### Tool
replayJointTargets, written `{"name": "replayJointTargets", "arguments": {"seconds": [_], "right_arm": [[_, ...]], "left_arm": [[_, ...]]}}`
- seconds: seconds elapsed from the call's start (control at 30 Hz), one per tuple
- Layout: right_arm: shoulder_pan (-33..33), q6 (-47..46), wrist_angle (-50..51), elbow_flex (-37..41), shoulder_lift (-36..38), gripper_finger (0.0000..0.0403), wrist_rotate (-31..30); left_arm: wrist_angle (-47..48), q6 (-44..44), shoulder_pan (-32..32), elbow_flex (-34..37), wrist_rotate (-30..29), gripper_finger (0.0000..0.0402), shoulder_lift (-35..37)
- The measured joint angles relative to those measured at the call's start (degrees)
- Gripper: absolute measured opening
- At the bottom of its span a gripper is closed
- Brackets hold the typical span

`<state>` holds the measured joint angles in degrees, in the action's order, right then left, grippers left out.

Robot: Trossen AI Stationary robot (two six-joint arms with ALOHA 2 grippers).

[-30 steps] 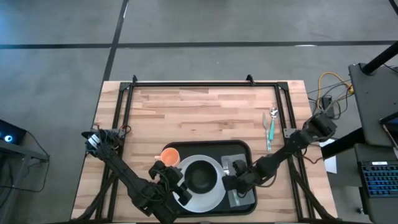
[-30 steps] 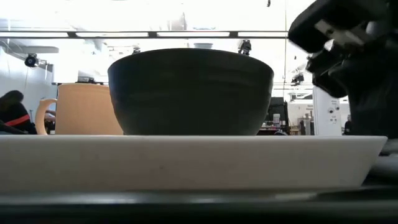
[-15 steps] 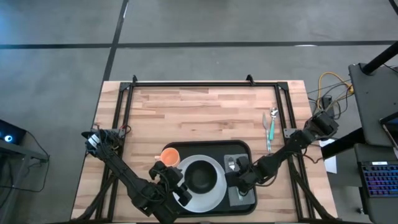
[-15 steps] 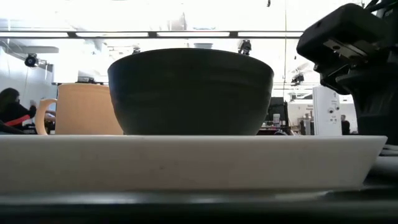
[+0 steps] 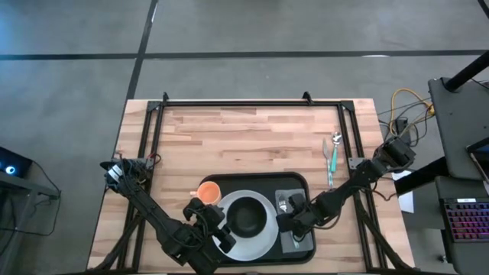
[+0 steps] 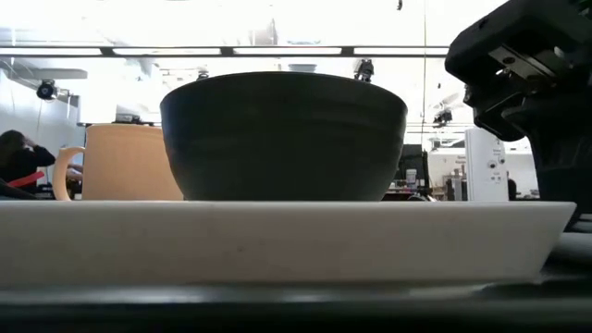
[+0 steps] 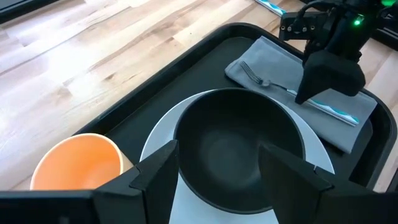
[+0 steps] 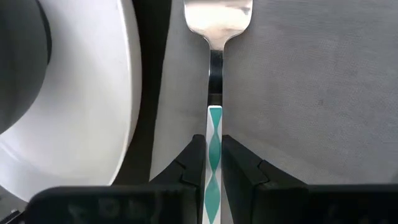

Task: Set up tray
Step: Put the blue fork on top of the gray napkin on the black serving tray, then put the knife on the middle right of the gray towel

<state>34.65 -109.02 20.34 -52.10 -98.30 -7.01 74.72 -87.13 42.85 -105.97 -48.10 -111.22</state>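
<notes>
The black tray point(image 5: 260, 177) lies at the table's near edge. On it stand a white plate point(image 5: 256, 243) with a black bowl point(image 5: 247, 217), an orange cup point(image 5: 208, 191) and, on the right, a grey napkin point(image 5: 299, 243). A fork point(image 8: 217, 15) with a teal-patterned handle lies on the napkin point(image 8: 311, 93). My right gripper point(image 8: 214, 165) is shut on that fork. My left gripper point(image 7: 221, 177) is open, its fingers hanging well above the left part of the bowl point(image 7: 236, 143) without touching it. My right gripper pinches the fork's teal-patterned handle point(image 8: 214, 134), about midway along it, between its two fingers. The fingers point(image 8: 198, 158) come from above and point down, one on each side of the handle. The fork lies flat on the napkin, its head pointing at the far edge.
A teal-handled spoon point(image 5: 332, 156) lies on the bare wood right of the tray, near the table's black frame rail point(image 5: 353, 137). The far half of the table is bare wood point(image 5: 244, 134). A person shows far off in the room point(image 6: 18, 157).
My right gripper has shifted a little toward the table's far edge and stayed low at the napkin. The bowl, plate and cup have stayed where they were.
</notes>
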Motion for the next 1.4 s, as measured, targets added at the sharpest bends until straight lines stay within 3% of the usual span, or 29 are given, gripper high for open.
{"name": "replayJointTargets", "arguments": {"seconds": [0.17, 0.53, 0.83, 0.93, 1.03, 1.13, 1.3, 1.4], "right_arm": [[0.0, 0.6, -0.1, -0.5, 0.1, 0.0040, 0.4], [0.0, -1.6, -2.5, -1.2, 0.2, 0.0101, 1.2], [-0.2, -0.5, -4.4, -1.2, 0.5, 0.0109, 1.0], [-0.2, 0.9, -2.4, -1.2, 2.3, 0.0109, -2.4], [-0.2, 0.8, 7.8, -3.0, 6.3, 0.0109, -8.7], [-1.5, -0.4, 25.6, -6.1, 10.4, 0.0109, -13.3], [-6.6, 0.9, 50.1, -8.0, 16.0, 0.0109, -13.5], [-11.1, 5.7, 53.2, -4.9, 19.6, 0.0109, -11.8]], "left_arm": [[0.0, 0.0, 0.0, 0.0, 0.0, 0.0199, 0.0], [-0.2, 0.0, 0.0, 0.0, 0.0, 0.0199, 0.0], [-0.2, 0.0, 0.0, 0.0, 0.0, 0.0199, 0.0], [-0.2, 0.1, 0.0, 0.0, 0.0, 0.0199, 0.0], [-0.2, 0.2, 0.3, 0.0, 0.1, 0.0199, 0.0], [-0.2, 0.2, 0.5, 0.0, 0.1, 0.0199, 0.0], [-0.2, 1.0, 0.6, 0.3, 0.1, 0.0199, 0.0], [-0.2, 1.1, 0.6, 0.6, 0.1, 0.0199, 0.0]]}}
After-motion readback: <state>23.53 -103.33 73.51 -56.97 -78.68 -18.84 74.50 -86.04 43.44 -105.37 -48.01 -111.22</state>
